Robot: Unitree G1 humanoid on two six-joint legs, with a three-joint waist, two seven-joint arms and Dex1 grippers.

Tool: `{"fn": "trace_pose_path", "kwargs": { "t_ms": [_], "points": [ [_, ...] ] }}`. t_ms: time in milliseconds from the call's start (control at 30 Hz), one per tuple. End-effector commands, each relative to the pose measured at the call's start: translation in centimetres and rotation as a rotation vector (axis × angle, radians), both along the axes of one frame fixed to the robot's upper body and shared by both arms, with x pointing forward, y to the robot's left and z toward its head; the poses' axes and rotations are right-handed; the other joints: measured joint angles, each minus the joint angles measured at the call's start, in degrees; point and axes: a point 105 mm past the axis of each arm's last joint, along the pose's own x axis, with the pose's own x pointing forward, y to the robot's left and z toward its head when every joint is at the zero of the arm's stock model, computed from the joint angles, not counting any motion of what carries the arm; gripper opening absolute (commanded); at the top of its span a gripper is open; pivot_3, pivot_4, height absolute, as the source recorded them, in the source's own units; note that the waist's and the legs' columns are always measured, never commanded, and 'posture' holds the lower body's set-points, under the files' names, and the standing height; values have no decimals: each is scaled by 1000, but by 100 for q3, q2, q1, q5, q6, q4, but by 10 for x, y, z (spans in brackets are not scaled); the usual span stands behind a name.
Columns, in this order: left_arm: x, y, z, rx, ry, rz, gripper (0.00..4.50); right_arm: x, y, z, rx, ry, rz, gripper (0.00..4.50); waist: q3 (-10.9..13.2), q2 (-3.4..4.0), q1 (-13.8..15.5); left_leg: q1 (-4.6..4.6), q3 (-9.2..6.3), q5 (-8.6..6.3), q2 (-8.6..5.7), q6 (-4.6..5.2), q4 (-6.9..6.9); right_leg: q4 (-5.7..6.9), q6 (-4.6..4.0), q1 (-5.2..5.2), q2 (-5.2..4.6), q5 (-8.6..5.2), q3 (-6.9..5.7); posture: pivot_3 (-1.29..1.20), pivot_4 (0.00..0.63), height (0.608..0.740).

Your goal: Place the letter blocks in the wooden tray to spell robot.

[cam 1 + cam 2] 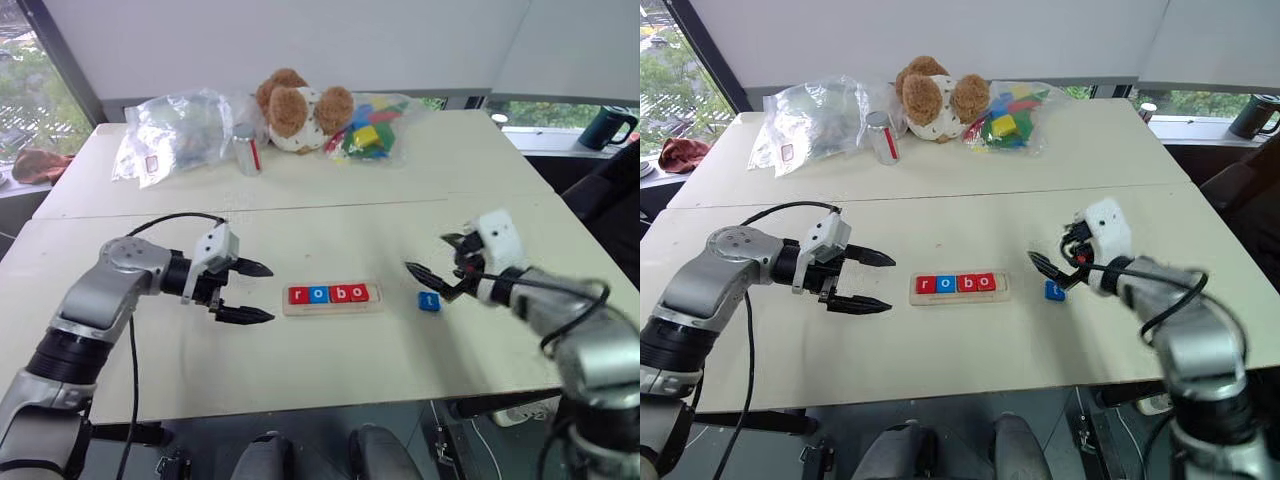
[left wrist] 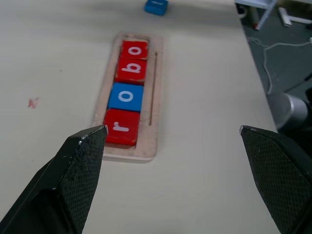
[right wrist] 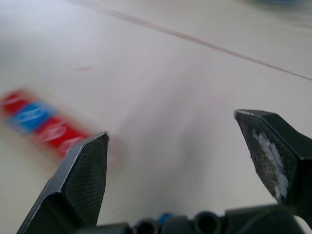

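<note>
The wooden tray (image 1: 331, 310) lies on the table between my two grippers. In its groove sit four letter blocks (image 1: 329, 294) side by side: a red r (image 2: 120, 127), a blue o (image 2: 126, 96), a red b (image 2: 130, 71) and a red o (image 2: 134, 48). A blue t block (image 1: 429, 300) lies flat on the table just right of the tray. My left gripper (image 1: 268, 292) hovers open at the tray's left end, holding nothing. My right gripper (image 1: 428, 282) is open and empty, raised just above the t block. Its fingers (image 3: 85, 165) stand wide apart in the right wrist view.
At the back of the table are a brown teddy bear (image 1: 293, 108), a clear plastic bag (image 1: 172, 132), a small can (image 1: 246, 150) and a bag of multicoloured toy blocks (image 1: 368, 130). A dark mug (image 1: 609, 127) stands off the table at the far right.
</note>
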Motion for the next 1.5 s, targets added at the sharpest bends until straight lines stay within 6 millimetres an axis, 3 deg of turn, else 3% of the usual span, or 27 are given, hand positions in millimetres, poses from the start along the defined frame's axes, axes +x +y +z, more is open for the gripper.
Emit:
{"fn": "trace_pose_path", "kwargs": {
  "t_ms": [33,200,533,667,767,900,1000,1067,1300,1500],
  "points": [
    [-6,1,10,34,-43,-50,4500,-9,-16,-15,-92,69,236,4464,0,0,50,0,1,-5,1,9,-2,-1,0,-1,-2,0,2,0,150,740],
    [-11,4,12,35,-44,-23,4500,0,-41,-37,-175,129,311,4464,0,1,69,-2,24,-9,-1,15,9,-6,0,-3,-19,0,15,0,150,740],
    [-21,9,8,23,-18,51,4500,6,-41,-66,-168,163,341,4464,1,2,112,-3,22,-7,-6,7,12,1,0,-7,-39,1,15,0,150,740],
    [-22,10,7,27,-15,60,4500,7,-42,-71,-173,161,341,2755,1,3,110,-3,23,-2,-12,-2,12,1,0,-7,-47,1,15,0,150,740],
    [-20,10,8,28,-17,64,4500,11,-45,-71,-180,155,330,1169,1,3,104,-3,23,-1,-12,-4,12,2,0,-7,-47,1,15,0,150,740],
    [-16,11,10,31,-23,67,4500,20,-39,-55,-168,122,329,1135,1,4,104,-3,23,-1,-12,-5,11,1,0,-8,-47,1,14,0,150,740],
    [-12,12,10,33,-27,69,4500,30,-12,-27,-111,90,389,1135,3,6,62,-3,24,2,-12,-9,11,5,-1,-12,-47,2,16,0,150,740],
    [-9,10,10,34,-33,63,4500,32,4,-20,-124,101,446,1135,2,7,67,-3,24,3,-12,-11,10,10,-1,-16,-46,2,16,0,150,740],
    [-10,6,8,29,-36,54,4500,41,35,-32,-192,161,558,1135,2,7,124,-16,19,3,-18,-11,7,8,-1,-25,-51,2,7,0,150,740],
    [-14,8,6,22,-31,71,4500,42,38,-43,-232,184,596,1135,2,7,94,-23,22,4,-30,-14,11,2,-1,-29,-66,2,5,0,150,740]
  ]
}}
